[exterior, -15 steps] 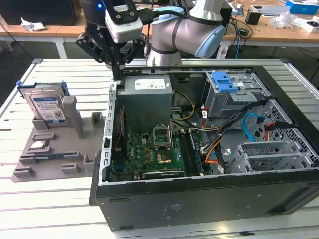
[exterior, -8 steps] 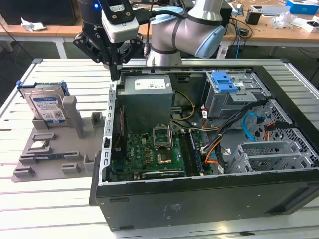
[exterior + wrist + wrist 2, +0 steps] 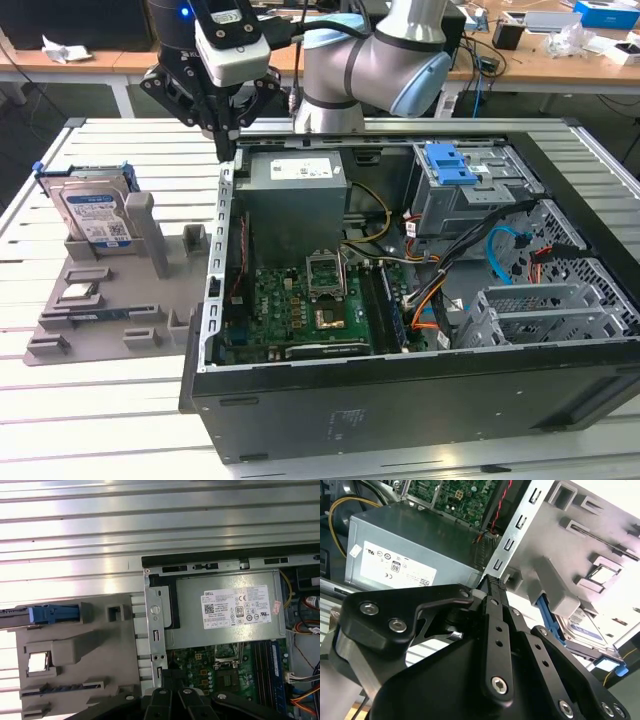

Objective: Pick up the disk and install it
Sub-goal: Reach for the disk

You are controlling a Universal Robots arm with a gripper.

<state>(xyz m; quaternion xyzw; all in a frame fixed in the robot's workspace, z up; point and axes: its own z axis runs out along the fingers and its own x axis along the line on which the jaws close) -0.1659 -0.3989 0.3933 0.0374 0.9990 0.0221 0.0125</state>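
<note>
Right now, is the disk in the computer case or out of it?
Out: the disk stands upright in the grey holder beside the case, apart from the gripper.

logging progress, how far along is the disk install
Nothing done yet: the disk sits upright in the grey holder outside the computer case. The gripper is shut and empty above the case's edge. Pickup and install both remain.

The one slatted bench carries one open black computer case and one grey holder, and that holder carries one disk. Inside the case are one power supply box, one motherboard, one blue cable and one blue-handled drive bay. One robot arm bears one claw.
</note>
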